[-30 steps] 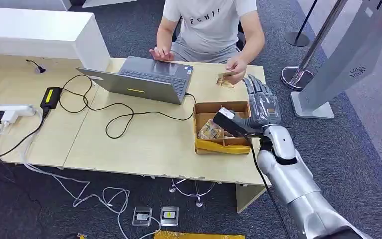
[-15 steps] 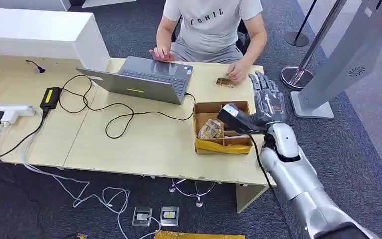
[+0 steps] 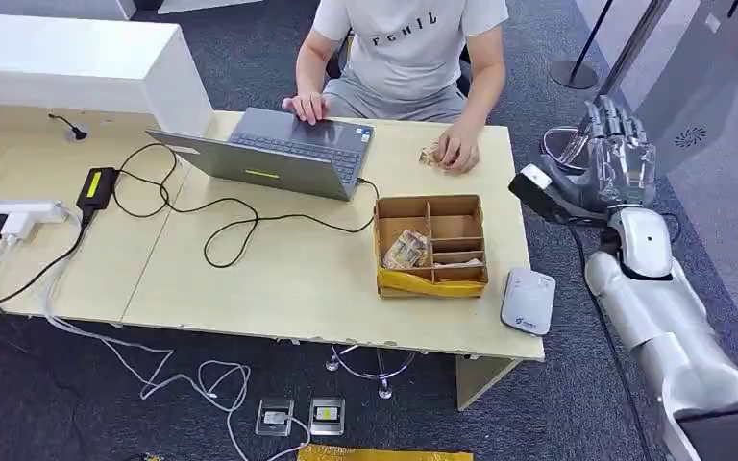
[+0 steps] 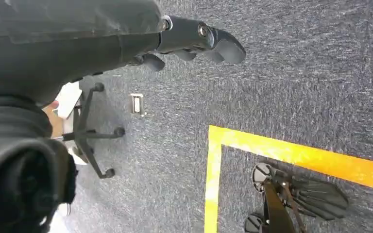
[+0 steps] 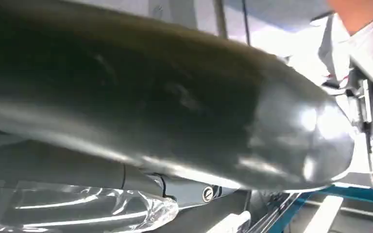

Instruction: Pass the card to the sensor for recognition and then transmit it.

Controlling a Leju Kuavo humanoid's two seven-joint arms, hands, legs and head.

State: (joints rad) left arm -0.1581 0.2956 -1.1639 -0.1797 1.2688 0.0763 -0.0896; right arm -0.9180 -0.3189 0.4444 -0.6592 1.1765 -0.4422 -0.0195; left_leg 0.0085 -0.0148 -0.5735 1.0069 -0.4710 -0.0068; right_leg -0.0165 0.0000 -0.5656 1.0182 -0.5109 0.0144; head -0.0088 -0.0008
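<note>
The right hand (image 3: 618, 152) was raised beyond the right end of the counter (image 3: 279, 279), its fingers (image 3: 625, 130) upright and spread with nothing between them. A black camera block with a white tip stuck out from its wrist toward the counter. In the right wrist view the hand's grey thumb (image 5: 175, 111) loomed large and blurred, with clear plastic film below it.

The left hand (image 4: 194, 43) hung low over grey carpet, its dark fingers (image 4: 223, 46) a little curled and not clasping anything; whether they were apart or together I could not tell. A yellow floor line (image 4: 291, 153) and a chair base (image 4: 94, 133) lay beneath it.

Near the counter's front right corner lay a flat grey sensor (image 3: 528, 300). Just beside it, toward the middle, stood a cardboard box (image 3: 430, 245) with compartments, a packet in one of them. Across the counter a person (image 3: 408, 48) in a white shirt sat with one hand at a laptop (image 3: 274, 152) and the other hand (image 3: 458, 152) resting on the card (image 3: 430, 157), which lay flat on the counter's far side, well apart from the robot's right hand. A black cable (image 3: 221, 226) looped from the laptop toward a power brick (image 3: 97, 187) and a white power strip (image 3: 14, 216) at the left.
</note>
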